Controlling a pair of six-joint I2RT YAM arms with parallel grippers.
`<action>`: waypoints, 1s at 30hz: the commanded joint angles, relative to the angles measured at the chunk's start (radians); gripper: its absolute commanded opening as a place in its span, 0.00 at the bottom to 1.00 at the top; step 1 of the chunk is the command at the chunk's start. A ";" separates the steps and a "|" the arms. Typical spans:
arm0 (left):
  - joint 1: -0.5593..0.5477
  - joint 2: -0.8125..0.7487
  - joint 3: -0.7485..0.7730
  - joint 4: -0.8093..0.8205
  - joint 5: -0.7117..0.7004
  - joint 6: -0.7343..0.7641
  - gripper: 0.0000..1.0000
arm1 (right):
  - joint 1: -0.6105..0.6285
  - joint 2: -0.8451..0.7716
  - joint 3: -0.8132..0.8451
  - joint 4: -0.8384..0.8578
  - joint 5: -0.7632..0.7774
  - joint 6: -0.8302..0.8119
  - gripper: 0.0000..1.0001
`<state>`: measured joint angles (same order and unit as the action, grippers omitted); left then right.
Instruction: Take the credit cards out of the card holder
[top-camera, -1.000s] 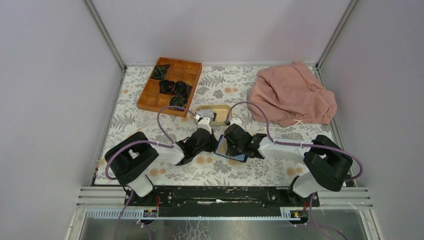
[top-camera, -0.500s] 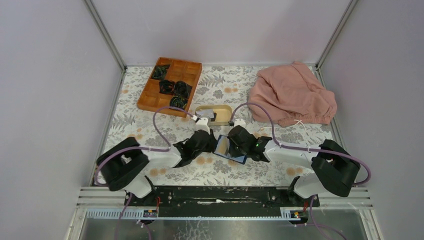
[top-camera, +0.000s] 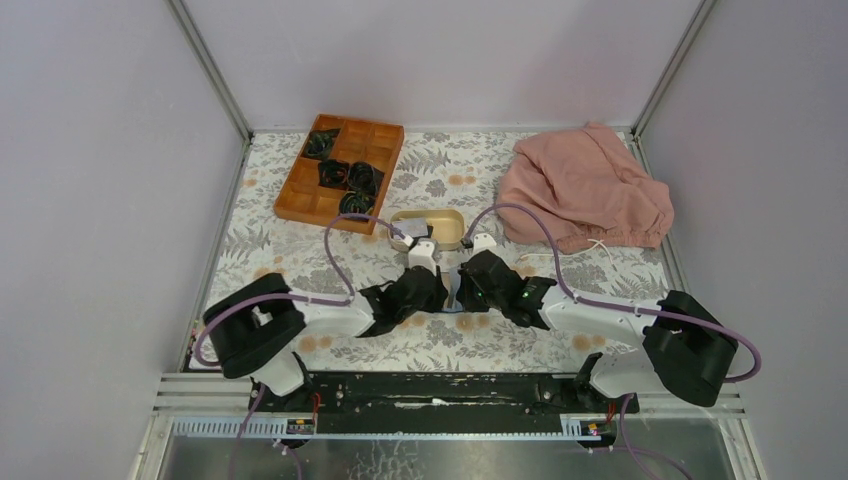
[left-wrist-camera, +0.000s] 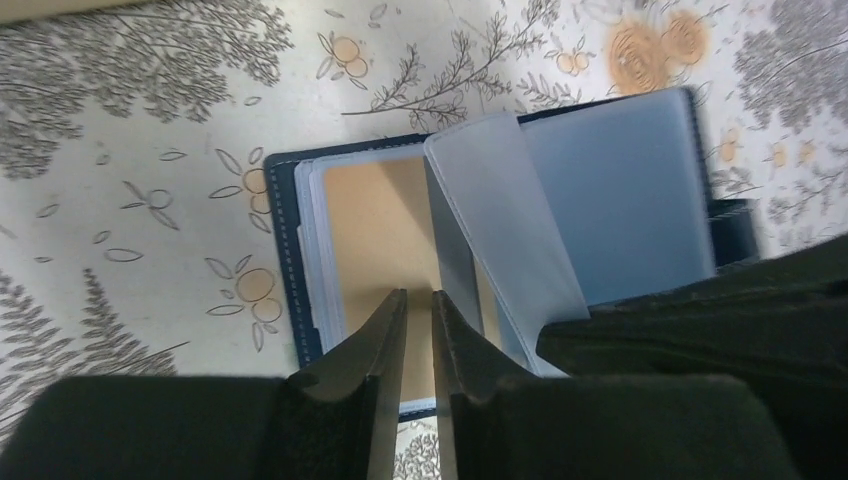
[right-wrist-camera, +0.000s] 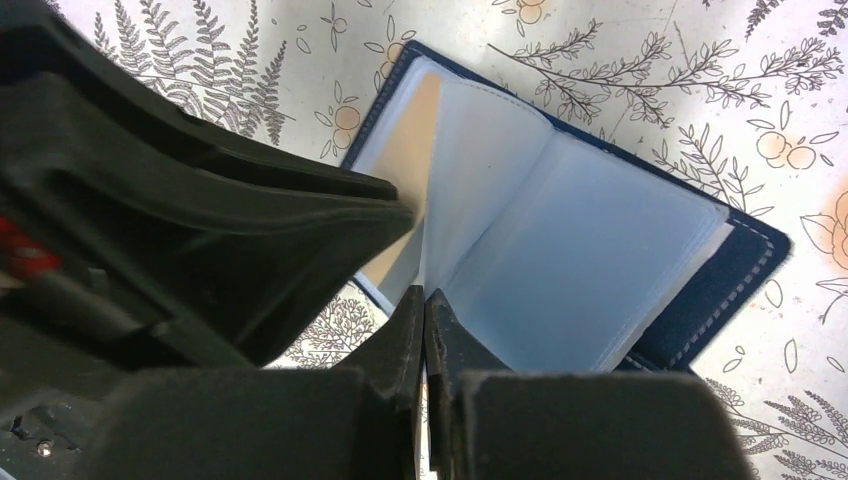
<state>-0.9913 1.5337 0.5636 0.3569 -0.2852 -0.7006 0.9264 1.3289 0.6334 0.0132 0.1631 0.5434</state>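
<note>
The card holder (left-wrist-camera: 620, 190) lies open on the floral cloth, with a navy cover (right-wrist-camera: 745, 265) and pale blue clear sleeves. A tan card (left-wrist-camera: 375, 230) sits in its left sleeve; no grey-white or black card shows in it. One clear sleeve leaf (left-wrist-camera: 500, 220) stands lifted. My right gripper (right-wrist-camera: 425, 296) is shut on that leaf's edge. My left gripper (left-wrist-camera: 418, 300) hangs just over the tan card, jaws a narrow gap apart with nothing between them. In the top view both grippers, left (top-camera: 440, 293) and right (top-camera: 462, 295), meet over the holder and hide it.
A beige oval dish (top-camera: 440, 215) sits just behind the grippers with a grey flat piece in it. An orange-brown divider tray (top-camera: 335, 205) with black items stands at the back left. A pink cloth (top-camera: 585, 190) lies at the back right. Walls enclose the table.
My left gripper has moved slightly right and up over the open holder. The right arm has risen a little. The holder, visible before, is now covered in the top view.
</note>
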 joint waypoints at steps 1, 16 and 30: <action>-0.023 0.099 0.066 -0.045 -0.007 0.017 0.20 | -0.004 0.009 0.003 0.051 -0.006 -0.010 0.00; -0.025 0.197 0.085 0.078 0.061 0.012 0.17 | -0.003 -0.023 -0.006 0.017 0.005 -0.010 0.55; -0.027 0.138 0.057 0.139 0.154 -0.008 0.16 | -0.004 -0.343 -0.074 -0.134 0.278 0.053 0.63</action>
<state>-1.0092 1.7107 0.6415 0.4847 -0.1745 -0.7052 0.9173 1.0698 0.5854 -0.0822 0.3050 0.5648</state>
